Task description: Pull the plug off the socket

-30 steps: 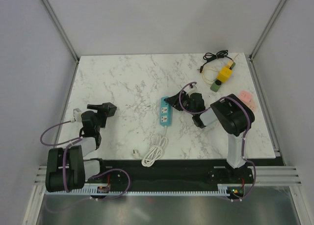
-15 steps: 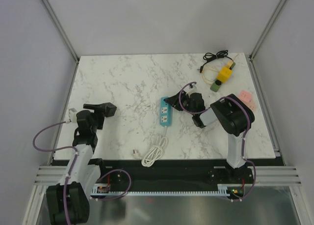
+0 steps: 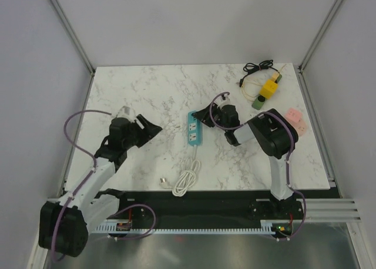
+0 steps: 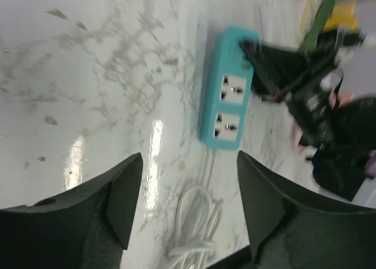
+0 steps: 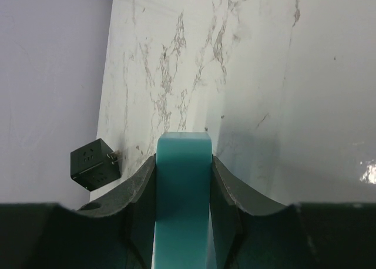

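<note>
Here teal socket strip (image 3: 194,131) clamped in right gripper (image 5: 183,163); left gripper (image 4: 188,158) apart.

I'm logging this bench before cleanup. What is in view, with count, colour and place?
teal plastic power strip: one, teal, table centre
coiled white cord: one, white, near edge
yellow block with green pieces: one cluster, far right corner
thin black cable: one, black, far right corner
flat pink object: one, pink, right edge
small black cube: one, black, left part of table
left gripper: one, black, open
right gripper: one, black, shut on strip
</note>
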You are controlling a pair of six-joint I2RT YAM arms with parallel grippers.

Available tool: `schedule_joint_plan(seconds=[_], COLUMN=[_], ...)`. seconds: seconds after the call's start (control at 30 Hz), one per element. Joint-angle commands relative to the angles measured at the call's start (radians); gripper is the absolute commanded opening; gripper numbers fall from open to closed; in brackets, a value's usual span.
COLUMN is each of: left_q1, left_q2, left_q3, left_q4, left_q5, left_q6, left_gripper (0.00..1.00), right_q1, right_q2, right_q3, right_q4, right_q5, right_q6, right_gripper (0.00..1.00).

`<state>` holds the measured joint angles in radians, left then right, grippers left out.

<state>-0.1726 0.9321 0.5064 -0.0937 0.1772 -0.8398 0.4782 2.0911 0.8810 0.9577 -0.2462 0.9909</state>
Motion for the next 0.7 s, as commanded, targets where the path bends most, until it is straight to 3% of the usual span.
schedule_joint_plan(seconds=[0.0, 0.07, 0.1, 0.2, 0.3, 0.47, 0.67], left_q1=[-0.237, -0.325, -0.368, -0.493, -0.576, -0.82, -0.919], left_q2=[0.141, 0.212, 0.238, 0.327, 0.387, 0.456, 0.462], left_q3=[0.114, 0.145, 0.158, 0.188, 0.222, 0.326, 0.317], left_q4=[0.029, 0.031, 0.029, 0.026, -0.012, -0.225, -0.301], left_q5=[0.032, 0.015, -0.025, -0.109, -0.174, -0.565, -0.565], left_q6=[0.261, 0.313, 0.336, 0.403, 0.441, 0.481, 0.394], left_gripper=[0.69, 0.65, 0.64, 0.65, 0.67, 0.75, 0.75], right_q1=[-0.016, -0.021, -0.024, -0.049, -0.07, -0.082, -0.104], right_q2=[0.04, 0.038, 0.027, -0.034, -0.118, -0.227, -0.255], right_q3=[0.058, 0.047, 0.041, 0.006, -0.043, -0.132, -0.174], right_q4=[-0.022, -0.014, -0.02, -0.042, -0.077, -0.071, -0.045], right_q5=[0.05, 0.045, 0.044, 0.027, 0.027, 0.06, 0.061], right_q6=[-0.035, -0.058, -0.072, -0.126, -0.208, -0.287, -0.279], right_gripper=[0.03, 0.22, 0.46, 0.77, 0.88, 0.92, 0.92])
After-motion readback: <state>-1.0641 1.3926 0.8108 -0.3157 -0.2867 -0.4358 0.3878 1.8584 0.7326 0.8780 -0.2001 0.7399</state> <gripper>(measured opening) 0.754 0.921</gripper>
